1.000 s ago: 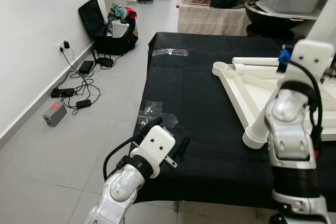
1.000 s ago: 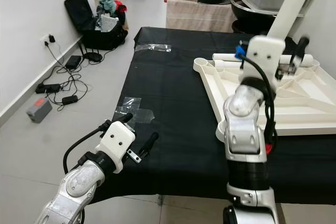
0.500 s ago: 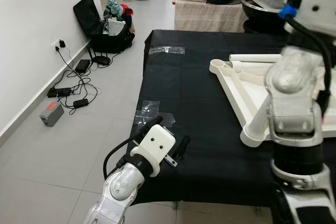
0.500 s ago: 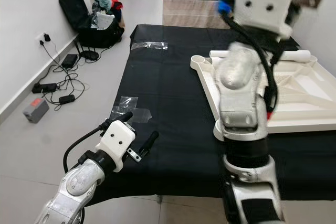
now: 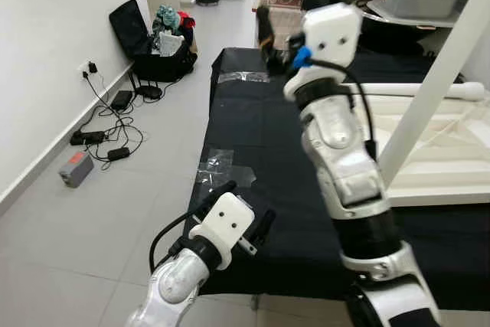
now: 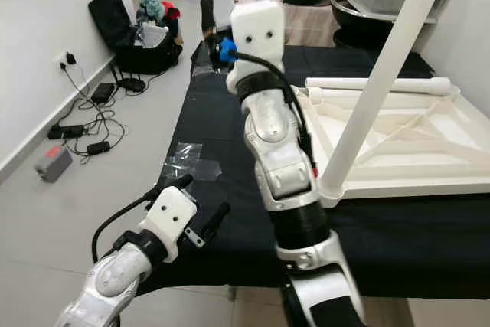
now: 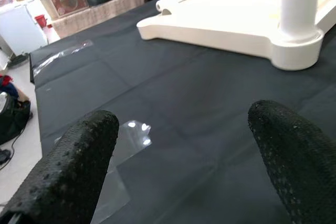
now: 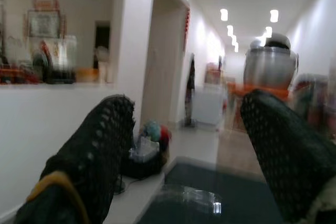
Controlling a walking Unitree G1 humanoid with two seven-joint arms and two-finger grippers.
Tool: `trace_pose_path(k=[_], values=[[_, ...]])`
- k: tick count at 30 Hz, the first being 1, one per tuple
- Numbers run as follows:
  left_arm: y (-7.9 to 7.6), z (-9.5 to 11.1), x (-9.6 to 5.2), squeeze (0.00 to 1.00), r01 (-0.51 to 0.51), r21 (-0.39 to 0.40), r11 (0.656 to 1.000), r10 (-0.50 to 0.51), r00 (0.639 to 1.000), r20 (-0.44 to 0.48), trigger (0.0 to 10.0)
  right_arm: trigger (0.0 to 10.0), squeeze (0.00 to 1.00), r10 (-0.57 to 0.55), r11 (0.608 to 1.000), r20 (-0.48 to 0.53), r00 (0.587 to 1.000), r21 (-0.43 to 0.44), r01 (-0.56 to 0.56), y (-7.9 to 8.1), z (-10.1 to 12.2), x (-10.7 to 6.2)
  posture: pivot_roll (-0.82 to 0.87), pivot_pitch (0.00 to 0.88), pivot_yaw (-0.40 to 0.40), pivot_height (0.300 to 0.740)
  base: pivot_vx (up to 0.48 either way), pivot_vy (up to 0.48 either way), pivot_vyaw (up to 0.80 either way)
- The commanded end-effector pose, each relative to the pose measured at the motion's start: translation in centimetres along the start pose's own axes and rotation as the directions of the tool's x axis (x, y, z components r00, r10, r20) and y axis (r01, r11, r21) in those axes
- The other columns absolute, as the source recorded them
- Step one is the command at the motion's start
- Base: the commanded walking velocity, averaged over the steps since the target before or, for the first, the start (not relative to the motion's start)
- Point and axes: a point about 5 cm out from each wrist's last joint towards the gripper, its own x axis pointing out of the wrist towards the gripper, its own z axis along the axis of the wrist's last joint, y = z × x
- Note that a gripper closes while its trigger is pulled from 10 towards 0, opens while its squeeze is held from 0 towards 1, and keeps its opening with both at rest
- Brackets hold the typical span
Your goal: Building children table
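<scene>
A tiled hallway runs past a white wall, and a desk (image 5: 253, 124) draped in black cloth stands before the robot. On the floor by the wall lie tangled cables (image 5: 107, 124) and an open black suitcase (image 5: 149, 40) stuffed with clothes. The white children's table top (image 6: 398, 139) lies upside down towards the desk's right edge, one white leg (image 6: 379, 74) standing up from its near corner socket and leaning away to the upper right, and a loose leg (image 6: 375, 83) lying along its far side. Clear plastic wrappers (image 5: 222, 165) sit near the desk's left edge, another (image 5: 246, 76) by the far left corner.

The right end effector (image 6: 205, 13) is raised high over the desk's far left part, arm bent up; its wrist view looks down the corridor at ceiling lights and a doorway, blurred, with the two black fingers (image 8: 92, 156) spread wide and nothing between them. The left end effector (image 5: 249, 208) hovers at the desk's near left corner; its wrist view shows fingers (image 7: 73, 166) wide apart over bare cloth, the socketed leg base (image 7: 299, 45) well ahead.
</scene>
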Motion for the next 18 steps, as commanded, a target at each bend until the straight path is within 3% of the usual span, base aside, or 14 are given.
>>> trace_pose_path(k=[1,2,4,5,6,9,18], values=[[-0.3,0.0,-0.3,0.00,0.001,0.007,1.000,-0.001,1.000,-0.010,10.0,10.0,0.00,-0.001,0.999,-0.132,0.991,0.048,0.008,0.0,-2.9,0.3,0.09,0.104,-0.071,0.740,0.000,0.000,0.00],[-0.3,0.0,-0.3,0.00,0.001,0.007,1.000,-0.001,1.000,-0.010,10.0,10.0,0.00,-0.001,0.999,-0.132,0.991,0.048,0.008,0.0,-2.9,0.3,0.09,0.104,-0.071,0.740,0.000,0.000,0.00],[-0.4,0.3,-0.5,0.00,-0.012,-0.003,1.000,0.012,1.000,-0.008,10.0,10.0,0.00,-0.042,0.996,-0.322,0.946,0.057,0.063,-0.1,-6.4,0.7,0.10,0.133,-0.086,0.740,0.000,0.000,0.00],[-0.4,0.3,-0.5,0.00,-0.012,-0.003,1.000,0.012,1.000,-0.008,10.0,10.0,0.00,-0.042,0.996,-0.322,0.946,0.057,0.063,-0.1,-6.4,0.7,0.10,0.133,-0.086,0.740,0.000,0.000,0.00],[-0.5,0.4,-0.5,0.00,-0.016,-0.006,1.000,0.016,1.000,-0.008,10.0,10.0,0.00,-0.053,0.994,-0.402,0.914,0.062,0.085,-0.1,-7.7,0.6,0.10,0.137,-0.089,0.740,0.000,0.000,0.00],[-0.6,0.7,-1.0,0.00,-0.026,-0.018,0.999,0.026,1.000,-0.014,10.0,10.0,0.00,-0.053,0.997,-0.496,0.867,0.023,0.074,0.2,-8.9,0.8,0.10,0.174,-0.097,0.740,0.000,0.000,0.00],[-0.8,2.1,-1.6,0.00,-0.028,-0.042,0.999,0.028,1.000,0.003,10.0,10.0,0.00,-0.152,0.988,-0.516,0.843,-0.061,0.141,-0.9,-8.8,1.6,0.10,0.254,-0.102,0.740,0.000,0.000,0.00]])
